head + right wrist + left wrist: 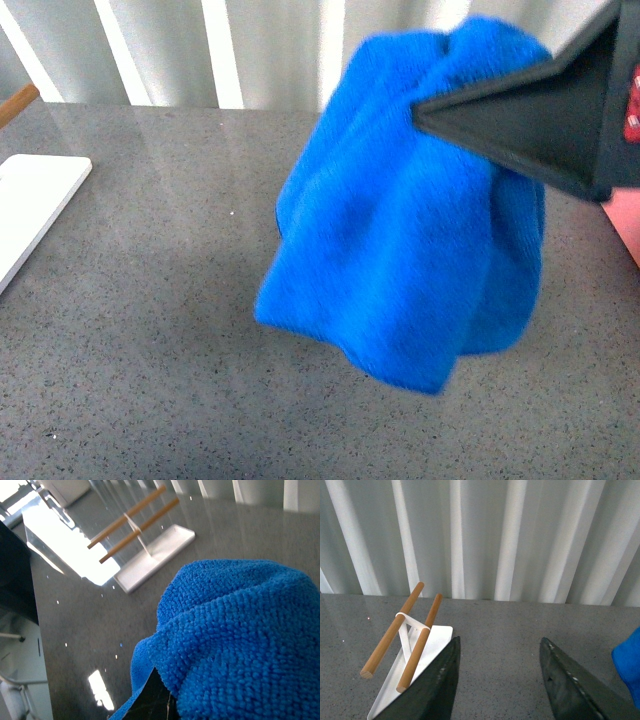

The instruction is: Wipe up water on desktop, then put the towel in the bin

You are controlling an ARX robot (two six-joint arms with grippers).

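The right gripper was clamped on the one towel. The towel hung clear above the desktop, bunched at the top, its long axis near vertical and its loose end pointing down. The left gripper had its jaws wide apart and held nothing. One white tray carried two wooden rods. A sliver of one pink bin showed beside the towel.

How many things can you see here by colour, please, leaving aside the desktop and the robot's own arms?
Blue: 1, the towel
White: 1, the tray
Wood-brown: 2, the rods
Pink: 1, the bin, only its edge in view
Total: 5
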